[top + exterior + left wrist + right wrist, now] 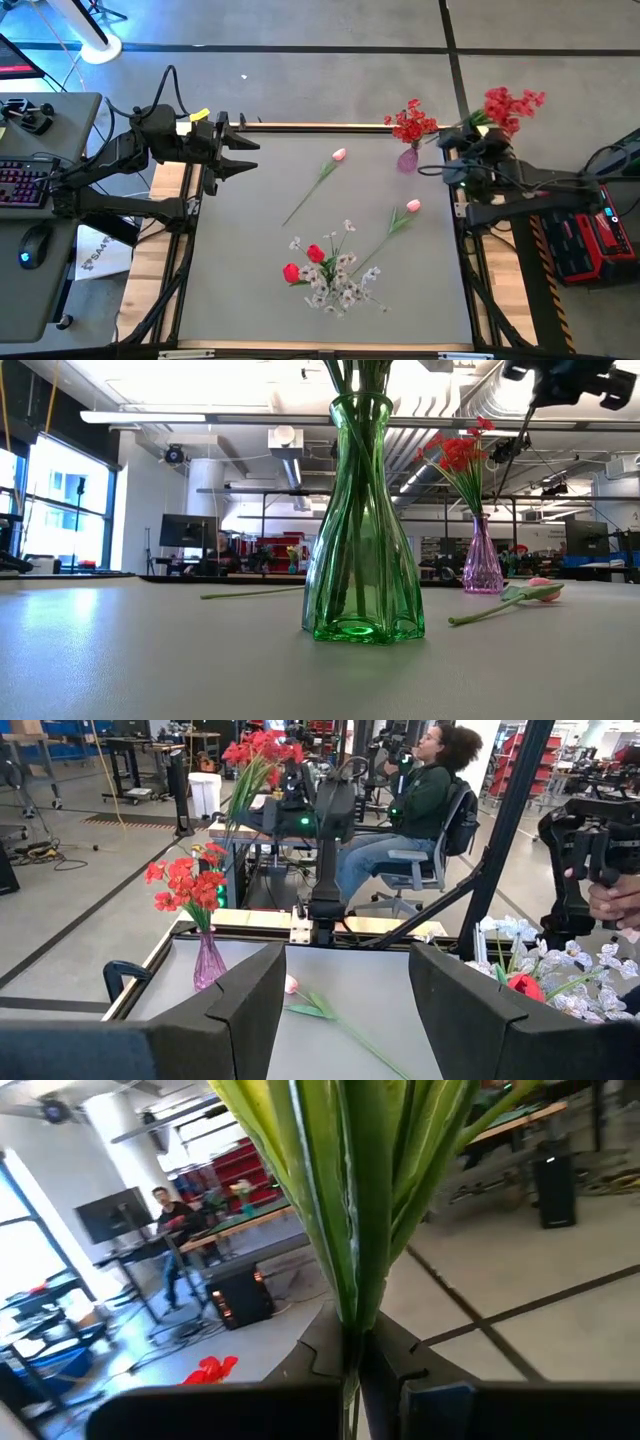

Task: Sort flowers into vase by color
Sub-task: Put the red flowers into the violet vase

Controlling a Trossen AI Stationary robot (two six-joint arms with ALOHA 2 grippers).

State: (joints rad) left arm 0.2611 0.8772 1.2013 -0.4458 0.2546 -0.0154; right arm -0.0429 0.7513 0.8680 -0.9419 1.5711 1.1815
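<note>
My right gripper [468,135] [350,1355] hovers above the table's far right corner, shut on a red blossom cluster [512,104]. A pink vase [407,160] [482,557] beside it stands on its base with red blossoms [410,123] in it. A green vase [358,530] near the table's near edge holds white sprays [340,285] and red tulips [315,253]. Two pink tulips [338,155] [412,206] lie flat on the table. My left gripper [248,157] [345,1010] waits open over the far left. My right gripper pinches the red blossom cluster's green stems and leaves [350,1305] between its two fingers [390,1365], well below the blossoms. The flower is lifted clear of the table, its blossoms [512,104] out past the table's right edge.
Grey table with a wooden far rail [300,127]. A keyboard and mouse sit on a desk [40,180] to the left. Beyond the table a person sits on a chair [420,810], and a hand [615,900] shows at the left wrist view's right edge.
</note>
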